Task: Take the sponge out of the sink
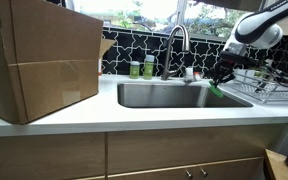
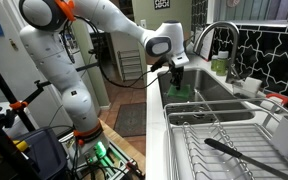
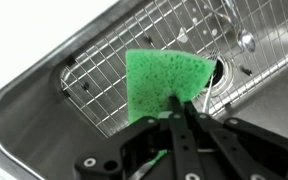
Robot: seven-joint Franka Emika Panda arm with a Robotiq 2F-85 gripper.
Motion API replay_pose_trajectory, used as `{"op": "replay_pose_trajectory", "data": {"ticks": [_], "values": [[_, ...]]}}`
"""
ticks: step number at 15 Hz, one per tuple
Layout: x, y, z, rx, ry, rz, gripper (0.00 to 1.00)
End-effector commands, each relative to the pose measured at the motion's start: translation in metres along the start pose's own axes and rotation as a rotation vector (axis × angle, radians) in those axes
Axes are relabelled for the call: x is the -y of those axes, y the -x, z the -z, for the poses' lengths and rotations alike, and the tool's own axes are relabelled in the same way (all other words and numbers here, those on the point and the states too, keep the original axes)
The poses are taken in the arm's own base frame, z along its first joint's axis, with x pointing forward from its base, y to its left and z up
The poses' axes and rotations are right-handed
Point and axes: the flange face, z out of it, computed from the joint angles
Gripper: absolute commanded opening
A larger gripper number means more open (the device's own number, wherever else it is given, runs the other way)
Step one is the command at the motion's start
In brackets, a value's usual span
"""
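Sponge [image 3: 162,75] in pincer [image 3: 181,103] above sink [image 3: 29,115]

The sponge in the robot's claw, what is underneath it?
Under the sponge, pinched by the gripper, a wire grid lies on the sink floor, with a dark drain opening beside it. The sponge covers the grid part directly below and some of the drain.

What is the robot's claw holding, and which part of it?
The gripper pinches the green sponge by its middle part.
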Motion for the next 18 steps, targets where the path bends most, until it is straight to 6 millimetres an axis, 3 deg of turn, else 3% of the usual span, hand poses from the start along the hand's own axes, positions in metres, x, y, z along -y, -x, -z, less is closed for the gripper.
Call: {"op": "replay_pose_trajectory", "data": {"ticks": [1, 4, 7, 13, 17, 18], "values": [[-0.019, 0.027, 0.017, 0.134, 0.072, 0.078, 0.05], [-0.029, 0.044, 0.011, 0.245, 0.180, 0.139, 0.05], [-0.035, 0.055, -0.005, 0.247, 0.242, 0.168, 0.05], [-0.035, 0.069, -0.033, 0.212, 0.296, 0.185, 0.05], [-0.030, 0.075, -0.041, 0.204, 0.311, 0.182, 0.05], [-0.028, 0.076, -0.042, 0.206, 0.307, 0.178, 0.10]]}}
